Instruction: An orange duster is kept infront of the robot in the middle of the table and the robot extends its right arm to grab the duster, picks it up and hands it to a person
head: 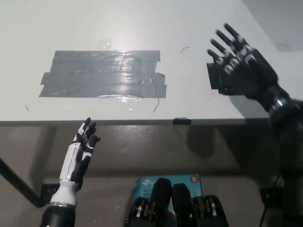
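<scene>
Nearest, low on the floor in front of the surface, a teal box [166,181] with white lettering, partly hidden. To the lower left, the white left robot hand [81,150] raised below the surface edge, fingers straight and slightly spread, holding nothing; beside it a dark slanting table leg [16,184] running down to a foot on the brownish floor [142,151]. Above that, the front edge of the white surface [94,28], seen as a dark strip, with a small black clip-like piece [182,121] on it right of centre. On the surface, left of centre, a wide patch of grey duct tape [102,74], strips overlapping, glossy with glare, ragged at its right end. A few faint scuff marks near the tape and further back. To the right, the black right robot hand [236,61] above the surface, palm toward the camera, fingers splayed wide and empty, slightly blurred, with a dark rectangular patch on the surface just behind it. At the far right corner, a pale grey shadow with a slanting edge on the surface. Orange duster nowhere in view.
</scene>
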